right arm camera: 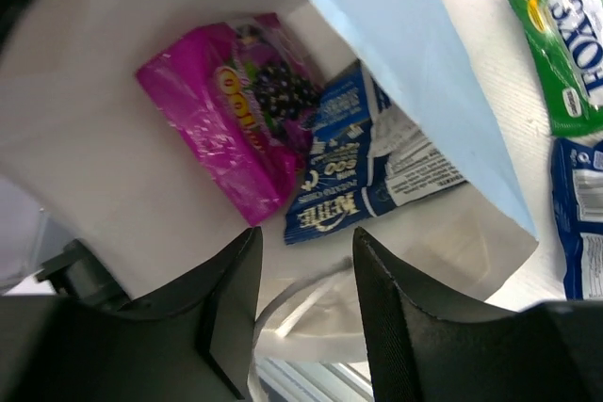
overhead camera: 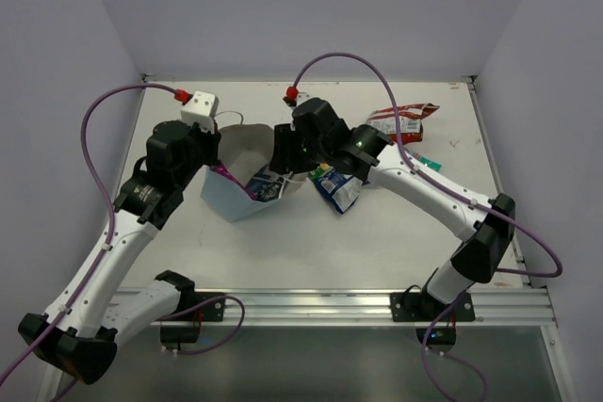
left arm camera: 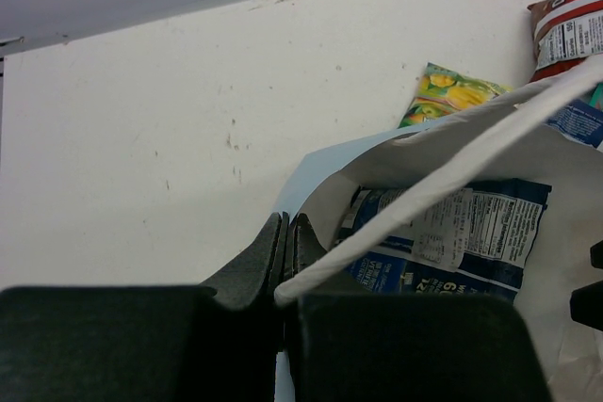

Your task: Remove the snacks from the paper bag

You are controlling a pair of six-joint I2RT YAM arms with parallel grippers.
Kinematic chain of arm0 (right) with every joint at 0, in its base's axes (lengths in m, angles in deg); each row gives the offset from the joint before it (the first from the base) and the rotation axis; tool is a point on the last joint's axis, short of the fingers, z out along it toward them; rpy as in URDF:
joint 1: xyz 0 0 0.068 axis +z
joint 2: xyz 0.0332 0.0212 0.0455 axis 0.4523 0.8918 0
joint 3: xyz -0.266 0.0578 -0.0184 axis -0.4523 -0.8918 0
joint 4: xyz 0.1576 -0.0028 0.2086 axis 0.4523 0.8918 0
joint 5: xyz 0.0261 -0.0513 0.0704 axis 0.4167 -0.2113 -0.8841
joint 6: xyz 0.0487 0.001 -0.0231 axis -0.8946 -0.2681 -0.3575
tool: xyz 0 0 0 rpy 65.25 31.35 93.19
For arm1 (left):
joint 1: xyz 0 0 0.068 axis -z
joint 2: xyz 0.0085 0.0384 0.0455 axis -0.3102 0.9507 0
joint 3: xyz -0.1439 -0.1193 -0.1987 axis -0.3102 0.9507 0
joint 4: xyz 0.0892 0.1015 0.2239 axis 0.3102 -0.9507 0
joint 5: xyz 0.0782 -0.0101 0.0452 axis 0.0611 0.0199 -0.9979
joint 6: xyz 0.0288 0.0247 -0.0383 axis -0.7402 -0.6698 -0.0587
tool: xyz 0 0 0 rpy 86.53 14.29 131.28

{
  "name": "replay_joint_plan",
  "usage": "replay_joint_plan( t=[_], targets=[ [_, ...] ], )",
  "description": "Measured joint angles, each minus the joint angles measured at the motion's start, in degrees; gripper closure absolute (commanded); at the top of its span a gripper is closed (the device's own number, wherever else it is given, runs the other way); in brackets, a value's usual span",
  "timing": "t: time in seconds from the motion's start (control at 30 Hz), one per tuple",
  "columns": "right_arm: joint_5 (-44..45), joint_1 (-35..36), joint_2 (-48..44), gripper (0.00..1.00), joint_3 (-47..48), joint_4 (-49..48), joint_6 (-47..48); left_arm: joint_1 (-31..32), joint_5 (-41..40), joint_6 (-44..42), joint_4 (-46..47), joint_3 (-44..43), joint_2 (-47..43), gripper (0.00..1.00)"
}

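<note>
On the white table (overhead camera: 377, 242), nearest the arm bases: the paper bag (overhead camera: 231, 202), standing upright, mouth open upward. Pinched at the rim by the left claw (left arm camera: 285, 237), fingers pressed together on the blue paper, with the white loop handle (left arm camera: 424, 195) just beside them. Facing down into the mouth from the other side: the right claw (right arm camera: 306, 275), fingers spread, gripping nothing, poised over the white lining.

Just beyond those fingertips, inside the bag: a blue-and-white packet (right arm camera: 363, 176), closest to the claw. Touching it on the left, deeper in against the lining: a magenta packet (right arm camera: 231, 134).

Probably light, crinkly and slick, and soft enough to crush. Best taken by a flat sealed edge or a corner, not across the puffed middle. For the blue-and-white one, likely the near end pointing at the claw. Worth taking care not to catch the thin lining or the handle along with it. Paper light enough to drag after the packet unless pinned by the left claw.

Further out, on the table outside the bag: a second blue packet (overhead camera: 337, 190) just beside it, a green packet (right arm camera: 565, 35) next to it, and farthest back a red-and-white packet (overhead camera: 403, 120). Judging by that, partly done, with two seen inside.
</note>
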Motion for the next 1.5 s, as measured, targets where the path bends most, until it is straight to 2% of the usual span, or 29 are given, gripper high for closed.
replay_joint_plan(
  t=[0.17,0.3,0.53,0.67,0.83,0.93,1.07,1.27,1.4,1.5],
  targets=[
    [-3.3,0.0,-0.4,0.53,5.3,1.3,1.1,0.0,-0.6,0.0,0.0,0.0,0.0,1.0],
    [-7.9,0.0,-2.0,0.52,5.4,2.0,2.4,0.0,-1.2,0.0,0.0,0.0,0.0,1.0],
    [-16.8,0.4,-5.1,0.5,-2.2,4.0,6.6,0.0,-2.1,0.0,-0.1,-0.7,0.9,1.0],
    [-21.6,0.8,-9.7,0.42,-7.6,5.3,11.4,0.0,-3.0,0.0,-0.4,-1.2,1.2,1.0],
    [-23.7,0.9,-14.6,0.37,-10.1,6.4,18.2,0.0,-4.3,0.0,-0.6,-1.6,1.7,1.0],
    [-23.7,0.9,-15.5,0.36,-11.6,6.9,21.4,0.0,-4.7,0.0,-1.1,-1.9,1.7,1.0],
    [-22.5,0.9,-14.8,0.27,-10.4,7.8,22.5,0.0,-4.6,-0.4,-1.8,-2.3,1.7,1.0],
    [-15.8,0.9,-13.3,0.14,4.5,8.1,22.0,0.0,-3.6,-1.8,-1.9,-2.3,1.7,1.0],
    [-9.2,0.9,-13.3,0.14,11.6,5.1,21.2,0.0,-2.5,-2.6,-1.8,-2.3,1.7,1.0],
    [-6.1,0.9,-11.9,0.26,12.8,3.2,19.3,0.0,-2.0,-2.8,-1.9,-2.4,1.7,1.0]
  ],
)
